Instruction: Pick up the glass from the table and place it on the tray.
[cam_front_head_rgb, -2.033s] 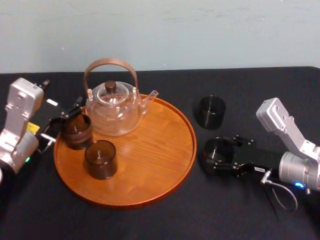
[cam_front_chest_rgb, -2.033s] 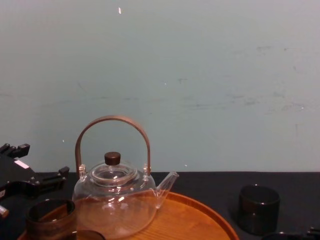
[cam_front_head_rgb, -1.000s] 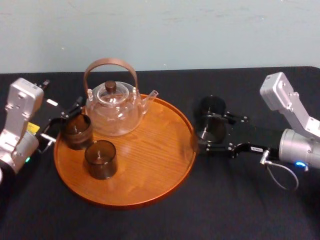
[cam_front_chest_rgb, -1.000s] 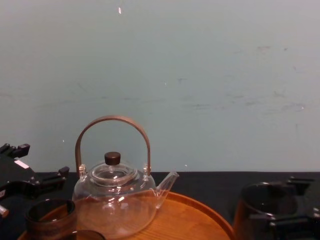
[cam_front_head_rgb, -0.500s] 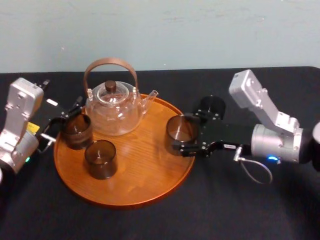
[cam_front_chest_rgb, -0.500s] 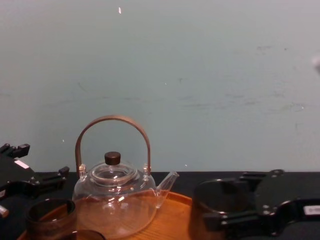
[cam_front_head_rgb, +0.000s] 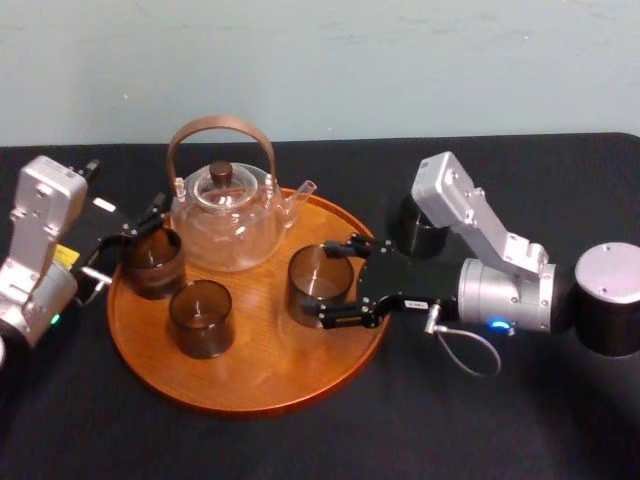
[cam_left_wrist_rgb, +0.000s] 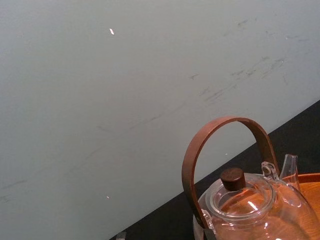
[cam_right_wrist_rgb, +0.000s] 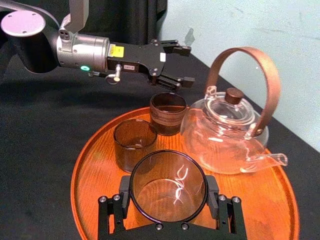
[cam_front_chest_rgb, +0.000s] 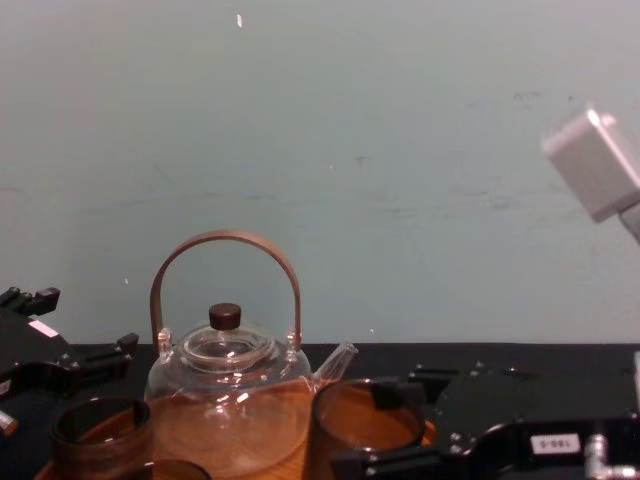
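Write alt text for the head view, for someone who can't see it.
The right gripper holds a smoky glass over the right side of a round wooden tray on a black table. The tray also carries a glass teapot and two more glasses; the left gripper sits open at its left edge.

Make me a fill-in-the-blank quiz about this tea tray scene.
The right pincer grips a glass over the tray, where ____ glasses stand.
Another glass stands on the table's ____ cloth.
The left pincer sits at the tray's ____ edge.
Missing: two; black; left.
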